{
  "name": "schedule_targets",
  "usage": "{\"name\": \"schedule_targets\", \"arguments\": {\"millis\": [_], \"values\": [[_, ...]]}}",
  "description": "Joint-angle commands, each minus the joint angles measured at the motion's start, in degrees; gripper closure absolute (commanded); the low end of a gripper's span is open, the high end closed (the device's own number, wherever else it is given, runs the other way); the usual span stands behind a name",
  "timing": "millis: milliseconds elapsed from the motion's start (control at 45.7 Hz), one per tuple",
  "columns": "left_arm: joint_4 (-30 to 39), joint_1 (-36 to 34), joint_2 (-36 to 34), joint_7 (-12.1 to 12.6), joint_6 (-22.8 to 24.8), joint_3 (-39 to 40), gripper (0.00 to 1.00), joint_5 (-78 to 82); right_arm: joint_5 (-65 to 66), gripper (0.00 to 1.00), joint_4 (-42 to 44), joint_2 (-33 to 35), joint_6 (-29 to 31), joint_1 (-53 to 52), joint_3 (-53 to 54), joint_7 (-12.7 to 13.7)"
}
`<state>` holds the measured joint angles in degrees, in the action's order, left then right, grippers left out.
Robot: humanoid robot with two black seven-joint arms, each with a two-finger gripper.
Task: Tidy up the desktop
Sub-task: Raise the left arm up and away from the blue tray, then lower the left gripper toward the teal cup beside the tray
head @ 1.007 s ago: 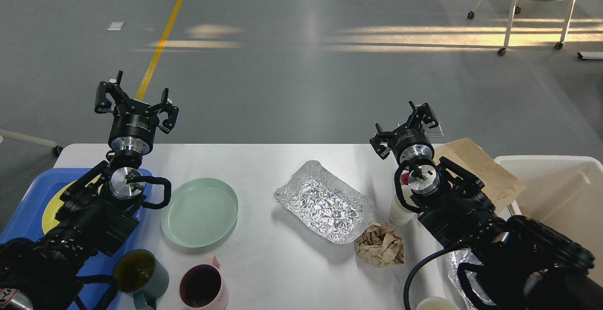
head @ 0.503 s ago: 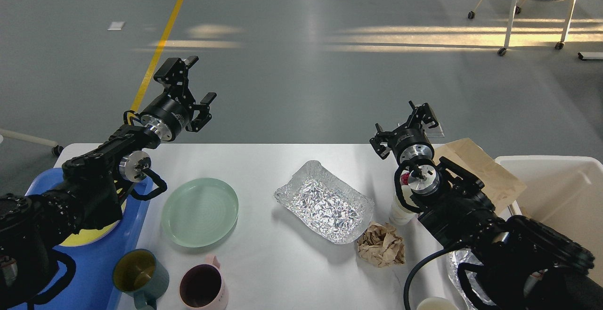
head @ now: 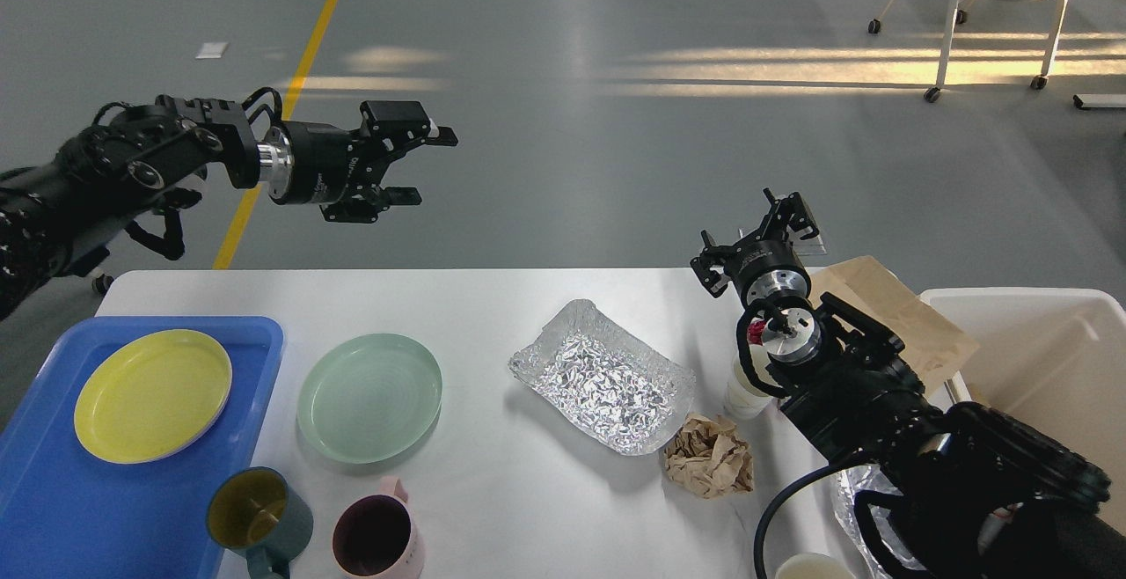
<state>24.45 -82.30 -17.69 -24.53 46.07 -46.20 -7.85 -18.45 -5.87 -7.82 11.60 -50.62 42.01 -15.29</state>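
Note:
The white desktop carries dishes and rubbish. A pale green plate lies left of centre, and a crumpled foil tray lies in the middle. Beside the tray are a ball of brown paper and a white bottle. My left gripper is open and empty, held high beyond the table's far edge and pointing right. At the far right edge, above a brown paper bag, my right gripper stands open with nothing in it.
A blue tray at the left holds a yellow plate. A teal mug and a pink mug stand at the front. An off-white bin sits at the right. My right arm hides more foil.
My left arm has lifted off the blue tray and swung up and right, uncovering the yellow plate. Its gripper now points right above the floor. The right arm has not moved.

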Motion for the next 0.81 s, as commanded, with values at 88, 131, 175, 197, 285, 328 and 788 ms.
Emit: {"name": "schedule_targets", "arguments": {"millis": [88, 131, 175, 197, 285, 328, 788], "values": [[8.22, -9.27, -2.97, -0.08, 3.42, -12.94, 0.0, 0.03, 0.0, 0.0, -0.02, 0.0, 0.0, 0.0, 0.0, 0.0], [11.83, -11.65, -3.84, -0.08, 3.06, -15.4, 0.0, 0.03, 0.0, 0.0, -0.02, 0.0, 0.0, 0.0, 0.0, 0.0], [15.17, -13.67, -5.07, -0.08, 2.71, -17.6, 0.0, 0.03, 0.0, 0.0, -0.02, 0.0, 0.0, 0.0, 0.0, 0.0], [16.75, -14.55, -5.6, -0.08, 3.14, -18.74, 0.0, 0.11, 0.0, 0.0, -0.02, 0.0, 0.0, 0.0, 0.0, 0.0], [22.82, -19.11, -6.66, 0.01, 3.15, -23.93, 0.0, 0.29, 0.0, 0.0, -0.02, 0.0, 0.0, 0.0, 0.0, 0.0], [25.28, -22.01, -6.66, 0.01, 3.15, -26.39, 0.0, 0.46, 0.0, 0.0, -0.02, 0.0, 0.0, 0.0, 0.0, 0.0], [41.29, -38.55, -6.4, -0.08, 8.93, -34.31, 0.0, 15.14, 0.0, 0.0, -0.02, 0.0, 0.0, 0.0, 0.0, 0.0]]}}
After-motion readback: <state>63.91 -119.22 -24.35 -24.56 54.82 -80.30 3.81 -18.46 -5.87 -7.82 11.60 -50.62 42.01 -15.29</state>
